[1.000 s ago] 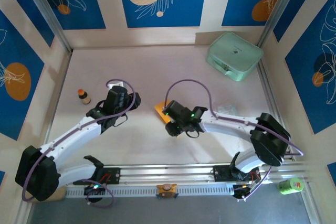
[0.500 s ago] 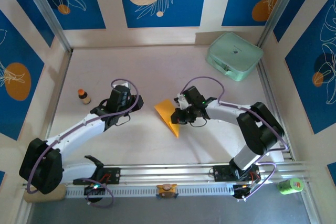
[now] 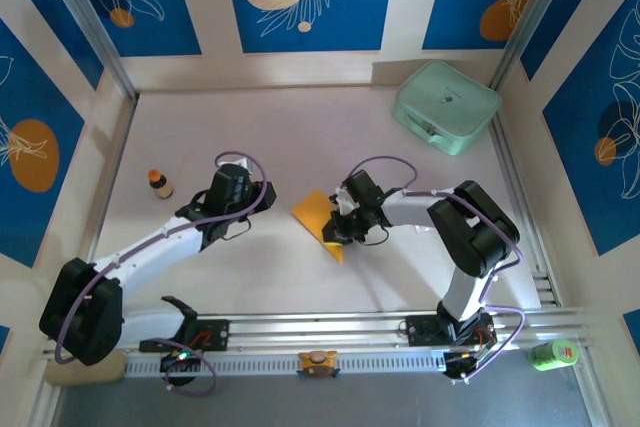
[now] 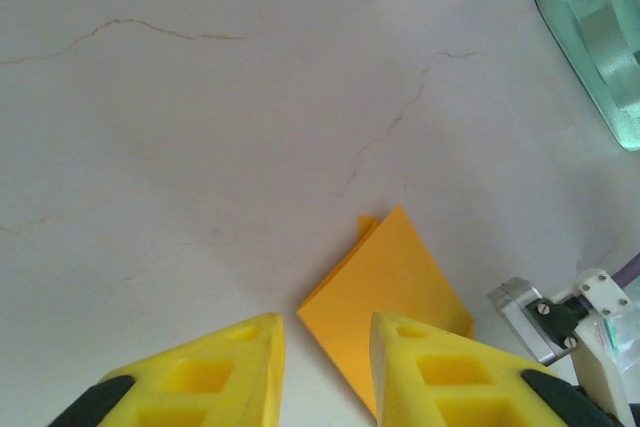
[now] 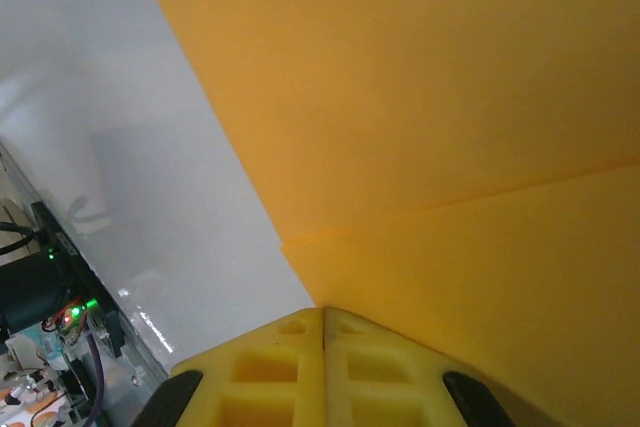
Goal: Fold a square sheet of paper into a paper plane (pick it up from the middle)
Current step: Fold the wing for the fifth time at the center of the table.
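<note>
Left wrist: creased orange-yellow paper sheet

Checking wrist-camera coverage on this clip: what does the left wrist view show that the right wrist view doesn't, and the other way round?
Left wrist view: the far corner of the folded orange-yellow square sheet of paper, a corner of the mint-green rounded case, and the left gripper with its yellow fingers apart. Right wrist view: a close-up crease across the paper, the right gripper with fingers closed at the paper's edge, and green-lit electronics. Shared: the paper and the pale table.
</note>
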`<action>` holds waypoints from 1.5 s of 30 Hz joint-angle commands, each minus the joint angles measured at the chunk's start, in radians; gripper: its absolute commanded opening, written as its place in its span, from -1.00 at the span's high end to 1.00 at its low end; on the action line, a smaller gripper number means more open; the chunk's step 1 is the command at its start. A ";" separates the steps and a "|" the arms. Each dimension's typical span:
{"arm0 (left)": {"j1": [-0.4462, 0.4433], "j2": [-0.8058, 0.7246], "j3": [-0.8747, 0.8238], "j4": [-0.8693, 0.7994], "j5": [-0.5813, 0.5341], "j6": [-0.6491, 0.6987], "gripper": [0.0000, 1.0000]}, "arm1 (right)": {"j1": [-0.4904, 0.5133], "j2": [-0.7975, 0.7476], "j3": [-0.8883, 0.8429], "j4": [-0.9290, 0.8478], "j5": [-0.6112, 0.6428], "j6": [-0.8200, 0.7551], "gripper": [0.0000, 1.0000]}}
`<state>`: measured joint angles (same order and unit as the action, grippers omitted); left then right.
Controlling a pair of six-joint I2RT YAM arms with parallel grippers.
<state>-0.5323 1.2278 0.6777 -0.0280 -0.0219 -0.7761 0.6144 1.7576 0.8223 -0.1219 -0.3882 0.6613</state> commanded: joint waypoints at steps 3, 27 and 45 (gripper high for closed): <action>0.008 0.010 0.000 0.043 0.041 0.014 0.42 | -0.007 0.019 -0.025 -0.008 0.069 0.160 0.97; 0.009 0.223 0.095 0.136 0.370 0.004 0.46 | -0.026 -0.112 -0.033 0.002 -0.076 0.006 0.90; -0.001 0.320 0.118 0.192 0.478 -0.051 0.48 | -0.062 0.002 -0.006 -0.021 -0.018 0.077 0.94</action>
<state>-0.5323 1.5345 0.7624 0.1352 0.4156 -0.8139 0.5602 1.7267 0.7986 -0.0982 -0.4362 0.6907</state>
